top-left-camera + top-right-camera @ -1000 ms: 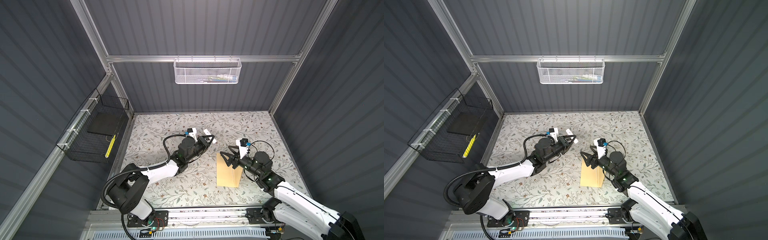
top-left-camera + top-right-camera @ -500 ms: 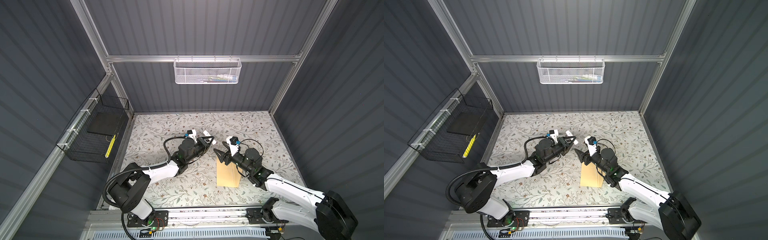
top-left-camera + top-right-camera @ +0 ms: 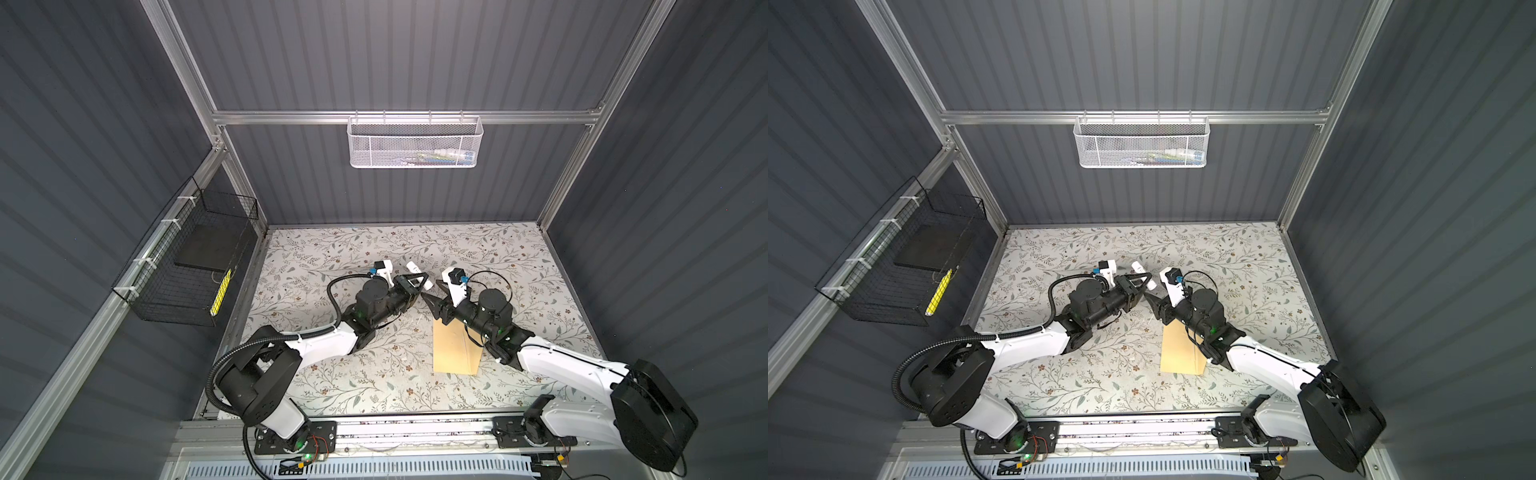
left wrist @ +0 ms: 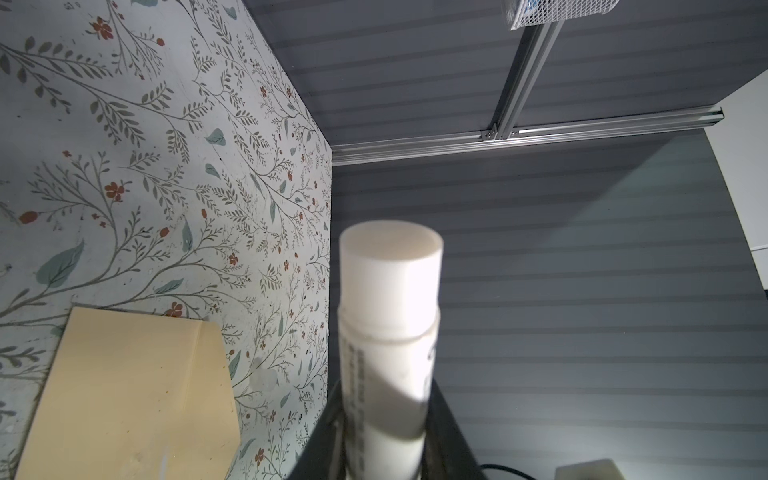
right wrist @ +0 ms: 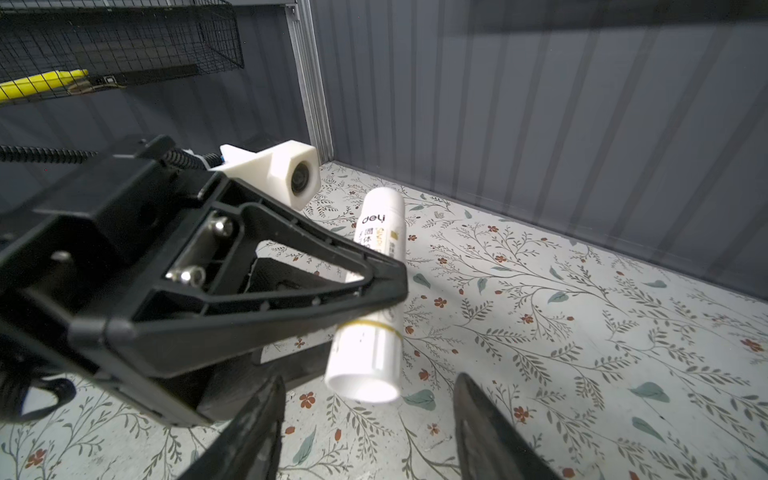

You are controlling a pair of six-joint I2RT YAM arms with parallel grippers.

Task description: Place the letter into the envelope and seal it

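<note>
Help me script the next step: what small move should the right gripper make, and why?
Probably ease the right gripper forward and close on the glue stick: the left gripper clamps its middle, and its free end sits at the tips of the open right jaws.

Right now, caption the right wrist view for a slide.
Left claw grips a white Deli glue stick; open right claw faces its end.

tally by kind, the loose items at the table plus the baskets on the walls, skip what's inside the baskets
tan paper envelope: 1
white cylindrical glue stick: 1
wall baskets, white mesh basket and black wire basket: 2
total: 4
</note>
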